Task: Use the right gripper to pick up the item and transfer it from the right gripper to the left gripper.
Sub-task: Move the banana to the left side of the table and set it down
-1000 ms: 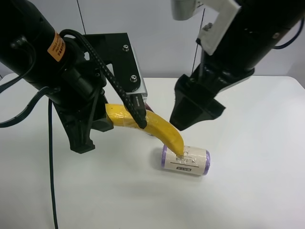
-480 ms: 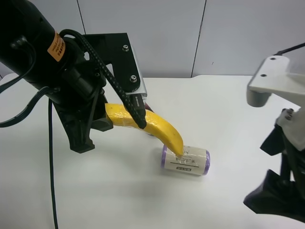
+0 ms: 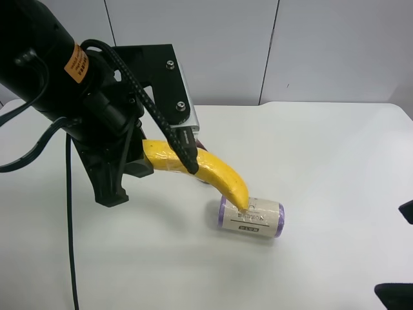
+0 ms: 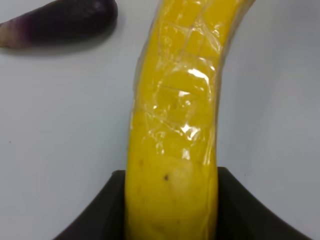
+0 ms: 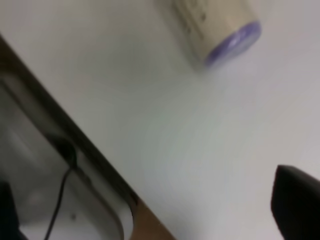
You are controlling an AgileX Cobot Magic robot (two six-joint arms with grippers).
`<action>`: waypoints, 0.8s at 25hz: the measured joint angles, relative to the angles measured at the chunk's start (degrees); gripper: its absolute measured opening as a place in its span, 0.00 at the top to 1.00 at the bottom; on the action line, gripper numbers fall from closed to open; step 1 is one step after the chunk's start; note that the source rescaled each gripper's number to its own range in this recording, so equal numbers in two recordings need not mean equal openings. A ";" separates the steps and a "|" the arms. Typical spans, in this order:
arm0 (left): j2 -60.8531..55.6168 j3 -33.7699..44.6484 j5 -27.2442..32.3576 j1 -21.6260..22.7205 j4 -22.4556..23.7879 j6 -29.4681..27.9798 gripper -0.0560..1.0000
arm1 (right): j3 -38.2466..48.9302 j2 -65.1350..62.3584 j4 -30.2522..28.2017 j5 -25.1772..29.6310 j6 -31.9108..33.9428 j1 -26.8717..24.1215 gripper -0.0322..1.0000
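Left gripper point(image 4: 170, 202) clamped on banana point(image 3: 216, 173). Banana tip overlaps roll point(image 3: 253, 217) in high view. Eggplant point(image 4: 60, 22) lies on table. Right gripper point(image 5: 297, 202) only partly seen; wide open.

readable text: none | orange sticker point(image 3: 77, 62) on left arm point(image 3: 39, 39): dark print, too small to read | label point(image 3: 253, 223) on cream roll point(image 3: 251, 217): black bar and lines of fine print, illegible | wrist views: roll blurred, no lettering legible
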 joint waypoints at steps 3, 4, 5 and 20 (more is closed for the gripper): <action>0.00 0.00 0.00 0.00 0.00 0.00 0.92 | 3.09 -6.04 -0.18 -1.47 1.07 0.00 0.00; 0.00 0.00 0.00 0.00 0.00 0.00 0.92 | 3.57 -7.70 -0.51 -1.35 1.47 0.00 0.00; 0.00 0.00 0.00 0.00 0.00 0.00 0.92 | 3.69 -8.85 -0.83 -1.42 1.93 0.00 0.00; 0.06 0.00 -1.33 0.00 0.00 0.00 0.92 | 3.76 -12.08 -0.93 -1.63 2.61 -0.39 0.00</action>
